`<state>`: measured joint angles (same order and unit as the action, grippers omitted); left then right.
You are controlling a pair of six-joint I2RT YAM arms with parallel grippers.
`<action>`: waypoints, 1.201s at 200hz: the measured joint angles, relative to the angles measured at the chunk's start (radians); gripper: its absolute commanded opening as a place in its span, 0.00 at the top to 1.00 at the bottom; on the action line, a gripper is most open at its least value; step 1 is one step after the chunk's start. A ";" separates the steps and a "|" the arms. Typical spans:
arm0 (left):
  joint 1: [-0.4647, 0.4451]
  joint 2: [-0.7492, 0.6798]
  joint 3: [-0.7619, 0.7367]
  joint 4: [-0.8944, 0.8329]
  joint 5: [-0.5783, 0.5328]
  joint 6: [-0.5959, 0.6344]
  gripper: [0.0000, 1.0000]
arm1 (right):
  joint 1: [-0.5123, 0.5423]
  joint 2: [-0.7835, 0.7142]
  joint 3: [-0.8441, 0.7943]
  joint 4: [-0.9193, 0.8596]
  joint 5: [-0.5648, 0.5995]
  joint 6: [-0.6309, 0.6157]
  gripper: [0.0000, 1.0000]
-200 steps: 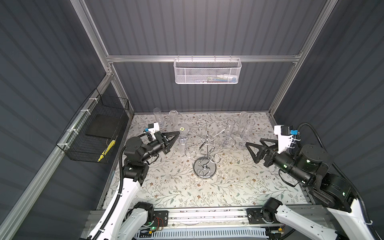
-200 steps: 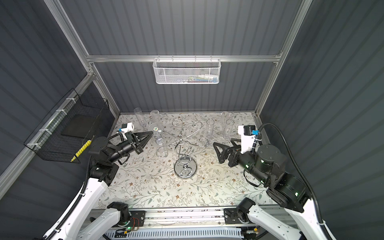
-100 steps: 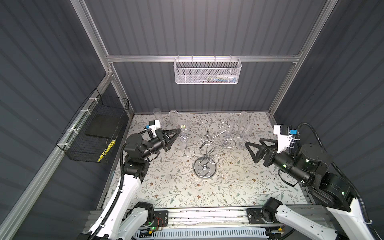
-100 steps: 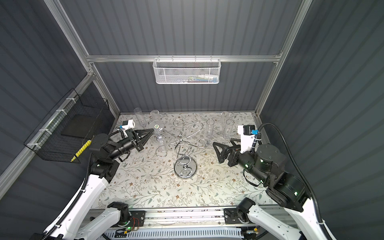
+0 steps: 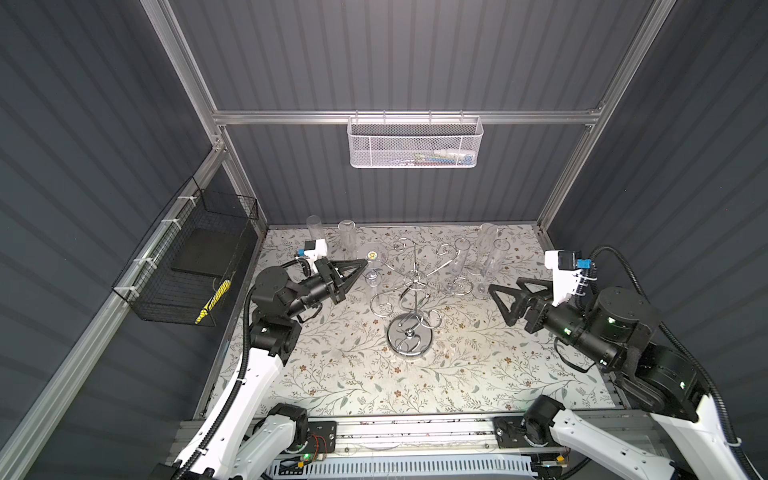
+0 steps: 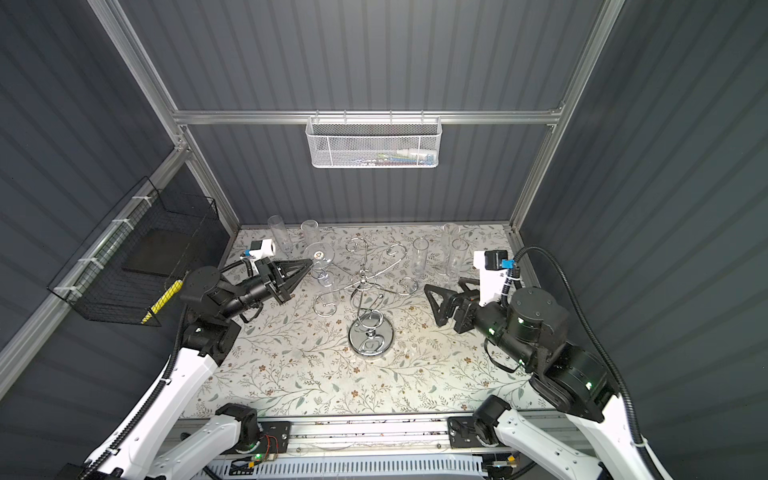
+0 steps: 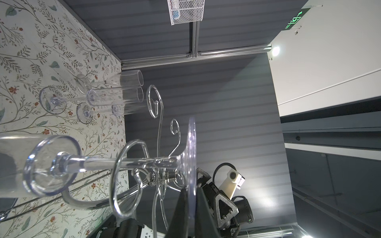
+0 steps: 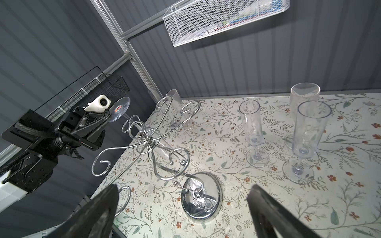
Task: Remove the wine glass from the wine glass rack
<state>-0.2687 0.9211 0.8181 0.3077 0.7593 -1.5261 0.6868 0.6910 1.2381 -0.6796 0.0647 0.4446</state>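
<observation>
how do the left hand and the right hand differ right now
The left hand is shut on the foot of the wine glass; the right hand is open and holds nothing. The left hand reaches an arm of the wine glass rack, where the glass's stem sits in a curl; the right hand hangs apart from the rack. Both are black and point toward the rack from opposite sides.

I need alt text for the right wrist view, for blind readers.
The left pincer grips the foot of a clear wine glass whose stem sits in a curled arm of the chrome wine glass rack. Empty flutes stand upright on the floral table; the right pincer is open.
</observation>
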 measured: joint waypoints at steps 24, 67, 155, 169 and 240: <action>-0.014 0.000 0.000 0.000 0.000 0.000 1.00 | 0.000 0.000 0.000 0.002 -0.007 0.001 0.01; -0.026 -0.006 0.000 0.000 0.004 0.000 1.00 | 0.000 0.000 0.000 0.003 -0.013 0.001 0.01; -0.027 -0.176 -0.018 -0.063 0.011 0.002 1.00 | 0.000 0.010 0.000 0.017 -0.020 0.001 0.01; -0.027 -0.177 -0.019 -0.067 0.011 0.002 1.00 | 0.000 0.011 0.000 0.021 -0.023 0.001 0.01; -0.040 -0.147 -0.022 -0.079 0.011 0.002 1.00 | 0.000 0.008 0.000 0.021 -0.033 0.004 0.01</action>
<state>-0.3084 0.7742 0.7959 0.2291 0.7708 -1.5246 0.6868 0.6991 1.2377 -0.6582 0.0319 0.4488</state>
